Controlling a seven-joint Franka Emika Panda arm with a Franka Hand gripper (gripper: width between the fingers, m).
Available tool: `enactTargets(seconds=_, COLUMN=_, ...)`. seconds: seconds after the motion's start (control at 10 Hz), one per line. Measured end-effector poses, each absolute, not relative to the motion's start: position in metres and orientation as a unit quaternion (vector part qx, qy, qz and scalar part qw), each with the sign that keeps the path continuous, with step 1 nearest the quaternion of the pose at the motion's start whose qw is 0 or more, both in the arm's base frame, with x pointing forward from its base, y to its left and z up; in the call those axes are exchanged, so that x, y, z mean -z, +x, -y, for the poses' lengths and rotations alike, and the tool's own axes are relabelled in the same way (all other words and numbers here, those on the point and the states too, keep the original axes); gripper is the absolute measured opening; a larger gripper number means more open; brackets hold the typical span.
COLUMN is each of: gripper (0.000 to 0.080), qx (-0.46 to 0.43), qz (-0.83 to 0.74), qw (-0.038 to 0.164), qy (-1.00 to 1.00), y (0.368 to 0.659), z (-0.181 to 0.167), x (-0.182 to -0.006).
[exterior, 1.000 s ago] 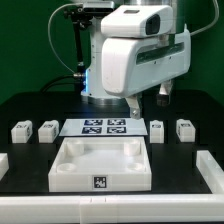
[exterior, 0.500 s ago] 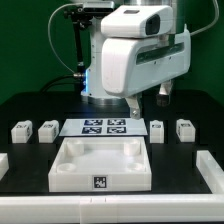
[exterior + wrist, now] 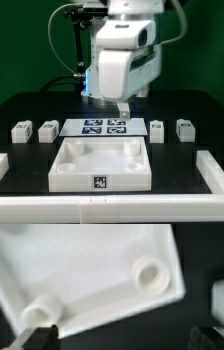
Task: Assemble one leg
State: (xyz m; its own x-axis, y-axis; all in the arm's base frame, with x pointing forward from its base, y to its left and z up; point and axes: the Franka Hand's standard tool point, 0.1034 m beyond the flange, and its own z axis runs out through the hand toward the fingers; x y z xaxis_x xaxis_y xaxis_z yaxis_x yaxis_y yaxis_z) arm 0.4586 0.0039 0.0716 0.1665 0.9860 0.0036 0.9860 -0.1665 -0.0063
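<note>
Claw (image 3: pixel 122 107) hangs wide and empty above the tray's edge. Nearest leg (image 3: pixel 156 128) stands on the table (image 3: pixel 30 150) just beside the marker board's edge at the exterior view's right, free room around it; the tray (image 3: pixel 70 172) lies in front.

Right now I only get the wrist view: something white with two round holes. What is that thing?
Observer: A square white tray; its front wall carries a marker tag.
Operator: Any loose pieces nearby?
Observer: Four small ones; one leg stands at the exterior view's right of the marker board.
Operator: Where is the arm?
Observer: Its jaws hang above the tray's edge.
</note>
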Motion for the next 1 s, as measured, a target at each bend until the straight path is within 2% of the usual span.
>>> enactTargets(seconds=0.1, gripper=0.065, qx=0.002, qz=0.686, qw=0.006, qy=-0.728, y=0.445, z=0.009, x=-0.058)
enactTargets(seconds=0.3, gripper=0.065, qx=0.004, qz=0.726, qw=0.016, qy=-0.687, y=0.437, z=0.023, x=-0.025)
enactTargets(seconds=0.5, gripper=0.065, qx=0.0, qz=0.707, qw=0.025, qy=-0.707, y=0.437, z=0.022, x=-0.012)
enactTargets(seconds=0.7, gripper=0.0628, qx=-0.001, qz=0.698, qw=0.025, qy=-0.716, y=0.437, z=0.023, x=-0.012)
enactTargets(seconds=0.9, gripper=0.0271, qx=-0.001, qz=0.697, qw=0.025, qy=-0.716, y=0.437, z=0.023, x=-0.011)
enactTargets(seconds=1.0, gripper=0.0134, qx=-0.001, qz=0.697, qw=0.025, qy=-0.716, y=0.437, z=0.023, x=-0.011)
